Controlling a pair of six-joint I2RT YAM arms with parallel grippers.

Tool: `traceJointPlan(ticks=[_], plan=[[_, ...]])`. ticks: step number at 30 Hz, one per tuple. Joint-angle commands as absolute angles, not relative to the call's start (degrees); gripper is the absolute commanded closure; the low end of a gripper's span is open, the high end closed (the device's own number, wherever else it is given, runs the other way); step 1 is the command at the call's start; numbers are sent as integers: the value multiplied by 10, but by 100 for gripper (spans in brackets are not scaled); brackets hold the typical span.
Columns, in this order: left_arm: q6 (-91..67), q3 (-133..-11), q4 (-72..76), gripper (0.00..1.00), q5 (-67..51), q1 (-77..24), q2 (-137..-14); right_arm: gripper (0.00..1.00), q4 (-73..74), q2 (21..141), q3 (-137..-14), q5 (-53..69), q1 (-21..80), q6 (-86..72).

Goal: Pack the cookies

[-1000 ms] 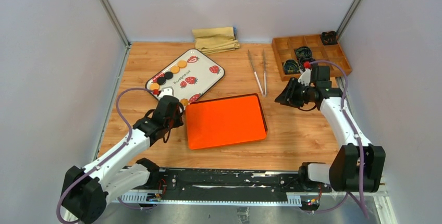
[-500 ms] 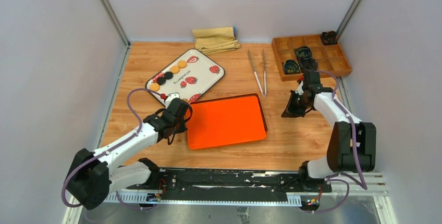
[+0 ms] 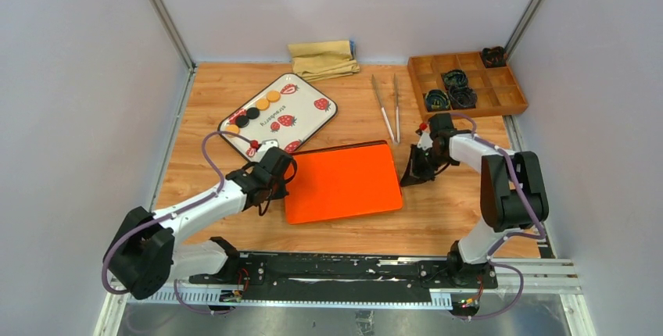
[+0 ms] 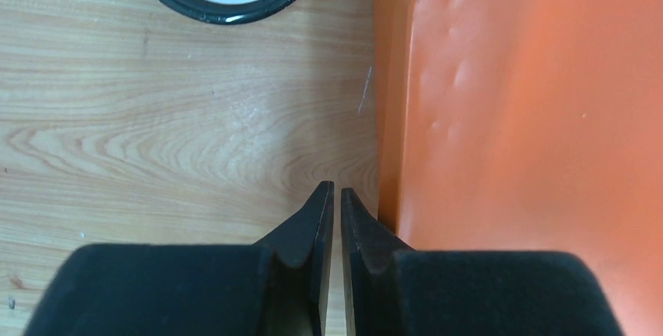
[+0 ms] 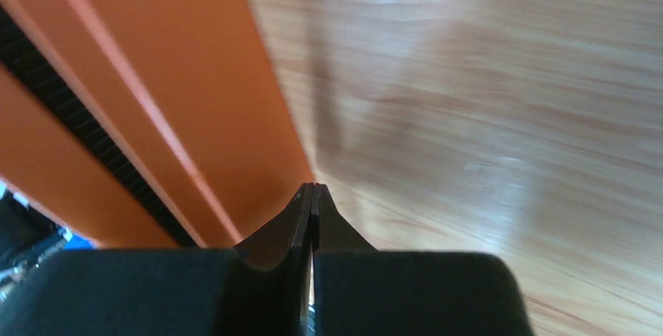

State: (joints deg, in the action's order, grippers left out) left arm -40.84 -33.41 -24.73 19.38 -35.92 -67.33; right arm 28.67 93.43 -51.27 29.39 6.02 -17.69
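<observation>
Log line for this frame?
left gripper: shut, empty, at box left edge | right gripper: shut, empty, at box right edge | cookies: on tray

You're in a robot lab cell: grey panels [image 3: 78, 117] on metal posts [image 3: 160, 12] box in the wooden table [image 3: 446, 211], and a black rail [image 3: 336, 267] along its near edge carries both arms [image 3: 203, 207].

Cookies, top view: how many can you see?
5 cookies, in a diagonal row along the tray's left edge, far to near: orange, orange, black, black, orange. The left arm covers the tray's near corner, so more may be hidden.
</observation>
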Motion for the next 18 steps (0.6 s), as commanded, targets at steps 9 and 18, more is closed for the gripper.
traceJointPlan(ticks=[9,18], plan=[[-369,-409,-182,86,206,-365,-740,100,286,896,-556,375,207,-201],[-354,-430,-196,87,235,-365,-754,96,348,878,-584,216,213,-207]])
